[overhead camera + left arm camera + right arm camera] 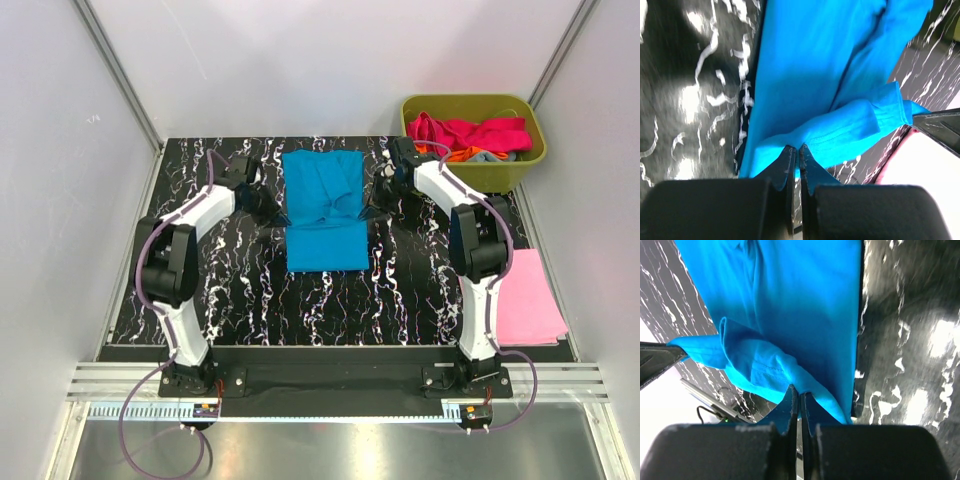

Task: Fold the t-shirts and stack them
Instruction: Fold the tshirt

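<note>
1. Lying at mid-table, the cyan-blue t-shirt (322, 190) is partly folded; its near part is about as wide as its far part, and a bunched fold crosses the middle.
2. Left gripper (798, 150): fingers pressed to a thin slit, pinching a raised fold of the cyan-blue cloth at the shirt's left edge.
3. Right gripper (800, 392): fingers likewise closed on the cloth, at the shirt's right edge; the two grippers face each other across the shirt.
4. Black marbled table (250, 290): bears the shirt and both arms.
5. Light pink t-shirt (530, 298): flat at the table's right edge, beside the right arm's base, well apart from the cyan-blue one.
6. Olive-green tub (510, 172): at the far right corner; it holds a heap of cloth, with a magenta shirt (480, 132) uppermost and orange cloth (455, 152) and grey-blue cloth (492, 155) at its near side.
</note>
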You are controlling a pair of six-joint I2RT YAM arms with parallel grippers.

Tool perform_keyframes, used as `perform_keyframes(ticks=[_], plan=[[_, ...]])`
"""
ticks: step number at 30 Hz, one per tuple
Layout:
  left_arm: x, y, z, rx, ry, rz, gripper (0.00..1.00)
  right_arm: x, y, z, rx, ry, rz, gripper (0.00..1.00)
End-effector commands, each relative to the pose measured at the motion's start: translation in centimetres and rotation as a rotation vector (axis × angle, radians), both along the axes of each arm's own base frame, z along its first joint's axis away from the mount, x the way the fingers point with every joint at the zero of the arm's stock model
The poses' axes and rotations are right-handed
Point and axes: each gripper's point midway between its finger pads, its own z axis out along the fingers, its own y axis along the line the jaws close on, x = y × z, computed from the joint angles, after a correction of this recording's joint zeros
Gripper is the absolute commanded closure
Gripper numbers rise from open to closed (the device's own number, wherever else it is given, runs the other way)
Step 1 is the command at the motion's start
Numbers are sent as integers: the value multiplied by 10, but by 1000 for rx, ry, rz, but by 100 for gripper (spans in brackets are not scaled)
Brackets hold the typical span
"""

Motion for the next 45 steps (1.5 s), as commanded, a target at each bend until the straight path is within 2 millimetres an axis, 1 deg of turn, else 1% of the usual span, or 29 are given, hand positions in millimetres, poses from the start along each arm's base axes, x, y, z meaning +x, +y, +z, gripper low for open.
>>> perform_keyframes(ticks=[1,2,4,5,11,12,15,17,19,21,22,23,24,28,34,37,40,42,45], plan=[[26,-6,23,-62,-66,-27,100,13,1,12,40,3,22,100],[29,-6,18,-64,-55,-28,100,15,1,6,42,18,23,100],[36,-8,20,-72,-63,-32,100,21,3,7,46,14,26,100],[38,-7,16,-74,-53,-30,100,22,3,2,46,26,26,100],[51,-9,13,-86,-57,-34,100,32,-1,-1,52,20,25,100],[52,-8,8,-85,-45,-30,100,34,-1,0,54,17,24,100],[55,-9,3,-98,-30,-31,100,39,-1,2,63,10,21,100],[57,-11,1,-105,-27,-37,100,41,-2,0,64,18,19,100],[60,-10,0,-102,-28,-32,100,44,-2,2,79,15,20,100],[61,-9,-3,-99,-24,-28,100,47,-1,-2,83,25,22,99],[62,-9,-3,-99,-24,-28,100,48,-1,1,84,17,22,99],[64,-8,-3,-100,-26,-25,100,49,0,-4,84,27,24,99],[64,-8,-3,-100,-26,-24,100,51,1,-1,90,22,26,99],[67,-5,6,-94,-48,-14,100,49,0,2,83,22,30,99],[75,-7,15,-109,-69,-11,100,55,-2,9,66,-9,23,99],[78,-7,20,-112,-79,-5,100,56,-4,16,57,-23,20,99],[80,-8,27,-119,-91,-1,100,56,-4,30,60,-46,23,99],[81,-8,29,-119,-95,4,100,57,-6,34,56,-59,21,99],[86,-9,30,-124,-101,5,100,62,-4,32,59,-62,19,99]])
